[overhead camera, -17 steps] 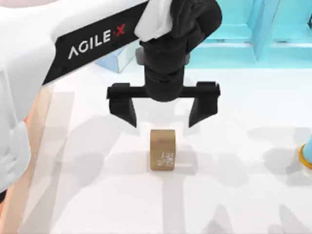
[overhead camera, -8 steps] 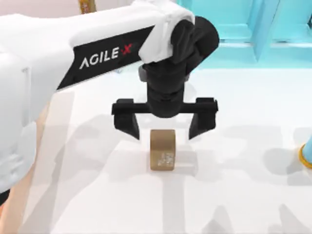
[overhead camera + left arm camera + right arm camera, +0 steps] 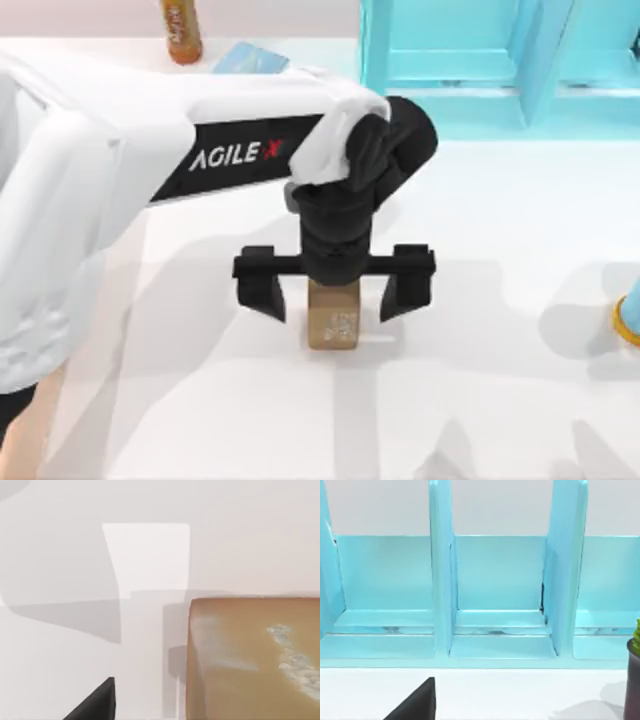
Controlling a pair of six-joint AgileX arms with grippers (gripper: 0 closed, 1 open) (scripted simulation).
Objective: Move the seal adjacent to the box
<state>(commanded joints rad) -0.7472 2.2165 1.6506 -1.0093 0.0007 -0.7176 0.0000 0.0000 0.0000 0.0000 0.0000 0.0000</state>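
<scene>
Over the seal (image 3: 333, 325) — left gripper (image 3: 333, 300) lower than a second ago, fingers wide, now straddling it.

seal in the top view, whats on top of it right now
The left pincer hangs open over the seal, one finger on each side. Its black wrist covers the seal's far end; the marked face shows.

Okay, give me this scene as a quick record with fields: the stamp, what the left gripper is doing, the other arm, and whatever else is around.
seal: small tan-brown stamp block with whitish engraved marks, lying on the white table
left gripper: open, lowered over the seal, one finger on each side, not closed on it
right arm: parked, its wrist camera facing the turquoise shelf unit
background: orange bottle and light-blue tissue box at the table's far edge
task status: seal not yet gripped
</scene>
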